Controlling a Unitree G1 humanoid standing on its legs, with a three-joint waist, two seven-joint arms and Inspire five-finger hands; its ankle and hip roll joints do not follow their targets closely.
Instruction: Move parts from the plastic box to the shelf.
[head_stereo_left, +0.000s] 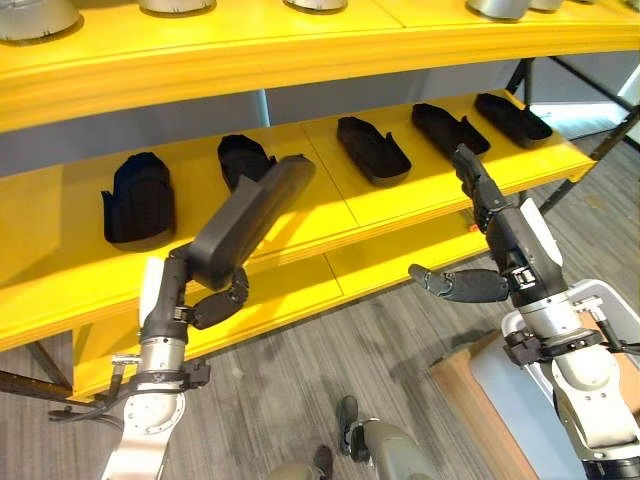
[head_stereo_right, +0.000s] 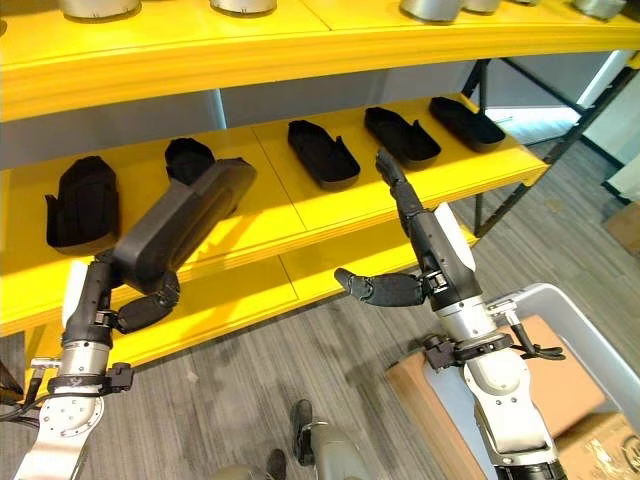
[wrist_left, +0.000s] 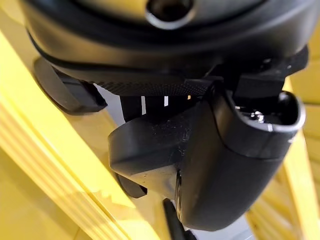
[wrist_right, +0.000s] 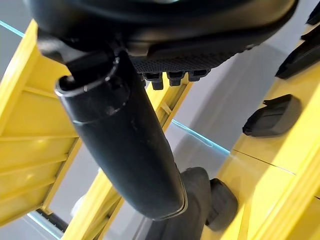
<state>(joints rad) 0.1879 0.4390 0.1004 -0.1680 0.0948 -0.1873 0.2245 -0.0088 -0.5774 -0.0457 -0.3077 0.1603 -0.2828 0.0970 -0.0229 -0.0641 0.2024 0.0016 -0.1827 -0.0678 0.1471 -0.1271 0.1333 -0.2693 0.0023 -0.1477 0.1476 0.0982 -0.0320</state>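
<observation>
While the left hand (head_stereo_left: 205, 300) comes up from the lower left, its fingers and thumb are curled around the bottom end of a long dark grey part (head_stereo_left: 250, 222), so it's properly clamped on that thing. The part sticks up at a slant toward the middle shelf (head_stereo_left: 330, 215), with its far end over the shelf's front area, right next to one of the black parts already lying there. Can't tell from the head views whether that far end actually touches the shelf board or just hovers above it. In the left wrist view the same part (wrist_left: 220, 165) shows as a big rounded dark shape right past the hand.

Over on the right side, the right hand (head_stereo_left: 500, 250) is empty and spread: fingers stretched straight up toward the shelf edge, thumb (head_stereo_left: 455, 284) poking out sideways toward the left. Nothing in it.

Near the bottom right there's a light box with a wooden-looking edge (head_stereo_left: 465, 385) just beside the right arm, sitting on grey floor (head_stereo_left: 330, 350).

Further back, the middle shelf carries a row of black parts: a chunky one at the far left (head_stereo_left: 140, 200), another (head_stereo_left: 243, 158) just behind the held part, then three flatter ones (head_stereo_left: 373, 150) running off to the right, all spaced apart. Higher up, the top shelf (head_stereo_left: 200, 40) has some silver-grey round things (head_stereo_left: 35, 17) on it, cut off by the edge.
</observation>
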